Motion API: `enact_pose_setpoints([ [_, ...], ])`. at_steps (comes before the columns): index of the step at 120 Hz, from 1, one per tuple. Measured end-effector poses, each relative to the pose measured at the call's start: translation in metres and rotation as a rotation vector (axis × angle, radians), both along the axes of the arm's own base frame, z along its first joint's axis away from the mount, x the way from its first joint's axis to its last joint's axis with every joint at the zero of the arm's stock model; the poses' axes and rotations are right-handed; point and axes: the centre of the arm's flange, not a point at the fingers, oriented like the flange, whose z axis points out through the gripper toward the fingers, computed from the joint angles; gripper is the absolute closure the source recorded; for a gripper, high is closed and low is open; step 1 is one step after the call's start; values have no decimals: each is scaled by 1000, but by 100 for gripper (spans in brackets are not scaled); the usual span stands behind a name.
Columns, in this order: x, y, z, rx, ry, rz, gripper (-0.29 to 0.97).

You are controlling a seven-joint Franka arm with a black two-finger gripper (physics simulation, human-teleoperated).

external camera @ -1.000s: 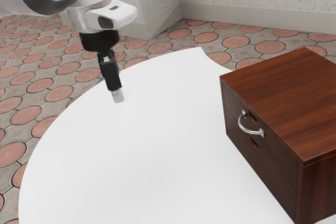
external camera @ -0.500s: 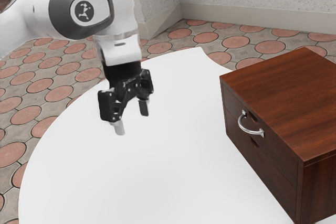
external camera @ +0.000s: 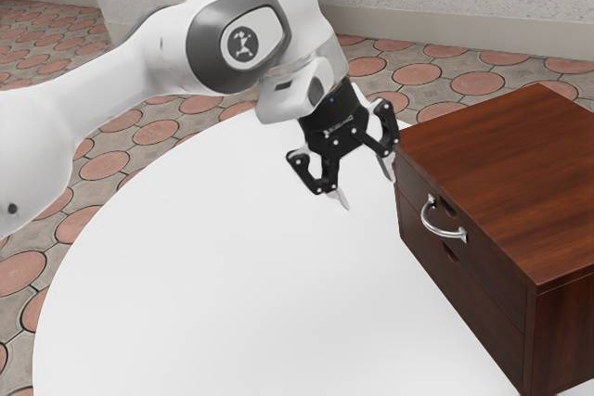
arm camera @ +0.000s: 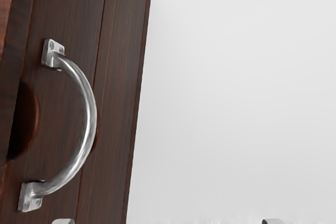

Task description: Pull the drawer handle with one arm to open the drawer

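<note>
A dark wooden cabinet (external camera: 506,150) stands on the white round table (external camera: 232,303) at the exterior view's right. Its top drawer front (external camera: 464,261) lies flush with the body and carries a curved silver handle (external camera: 441,221). My black gripper (external camera: 366,185) hangs open just off the cabinet's near upper corner, a short way up and toward the exterior view's left from the handle, touching nothing. In the wrist view the handle (arm camera: 79,124) is close ahead on the wood front (arm camera: 118,77), off to one side of my fingertips (arm camera: 273,221).
The table's rounded edge (external camera: 56,303) drops to a floor of red round tiles (external camera: 56,201). A grey wall with a pale baseboard (external camera: 464,30) runs behind. Bare white tabletop (arm camera: 241,93) lies beside the cabinet under my hand.
My arm has swung from the table's far left edge toward the cabinet, and my hand has turned to face the drawer front. The fingers have stayed open. The drawer has not moved.
</note>
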Motion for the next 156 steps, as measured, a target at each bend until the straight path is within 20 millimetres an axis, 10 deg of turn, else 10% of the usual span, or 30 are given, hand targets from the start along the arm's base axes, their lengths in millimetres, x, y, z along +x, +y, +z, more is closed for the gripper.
enact_pose_setpoints([
  [63,41,-19,-44,-69,-104,-180,47],
  [156,19,-37,-80,-159,-88,-237,70],
])
